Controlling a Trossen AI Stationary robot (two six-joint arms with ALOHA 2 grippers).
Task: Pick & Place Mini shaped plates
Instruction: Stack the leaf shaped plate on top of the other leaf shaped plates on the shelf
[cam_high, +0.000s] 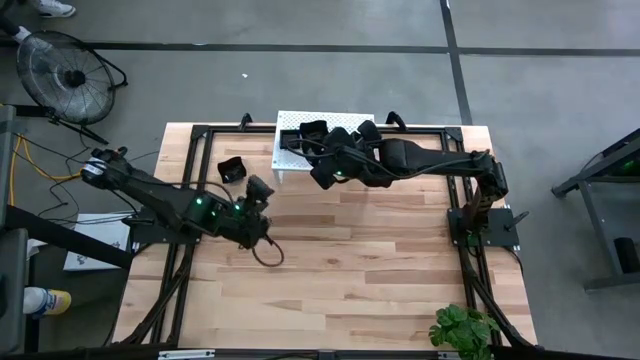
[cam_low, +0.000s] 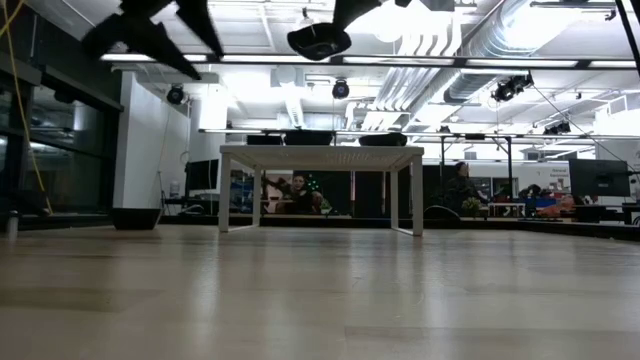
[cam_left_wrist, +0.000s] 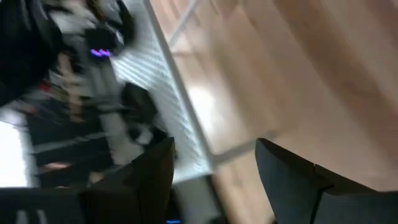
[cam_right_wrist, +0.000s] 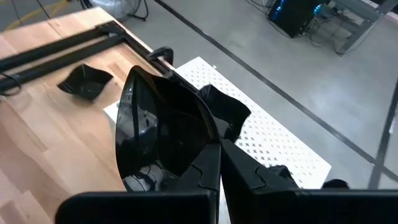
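Note:
Several glossy black mini shaped plates (cam_high: 318, 132) lie on the white perforated stand (cam_high: 291, 152) at the table's far middle. One more wavy-rimmed plate (cam_high: 232, 168) rests flat on the wood left of the stand, also in the right wrist view (cam_right_wrist: 86, 81). My right gripper (cam_right_wrist: 219, 163) hovers over the stand's near edge, shut on a black plate (cam_right_wrist: 163, 127). In the low view that plate (cam_low: 318, 41) hangs high above the stand. My left gripper (cam_left_wrist: 214, 165) is open and holds nothing. It is raised above the wood just near-right of the lone plate (cam_high: 261, 192). My right gripper pinches the plate's rim (cam_right_wrist: 208, 155) between its two fingers, at the edge nearest the wrist. The fingers slant down toward the table's left. The plate stands up on edge beyond the fingertips, its hollow face turned to the camera, lifted clear of stand and table.
Black frame bars (cam_high: 215, 130) run along the table's far and side edges. Bare wood (cam_high: 360, 270) fills the table's near half. A potted plant (cam_high: 462, 328) stands at the near right corner. A fan (cam_high: 62, 72) stands on the floor beyond the far left corner.

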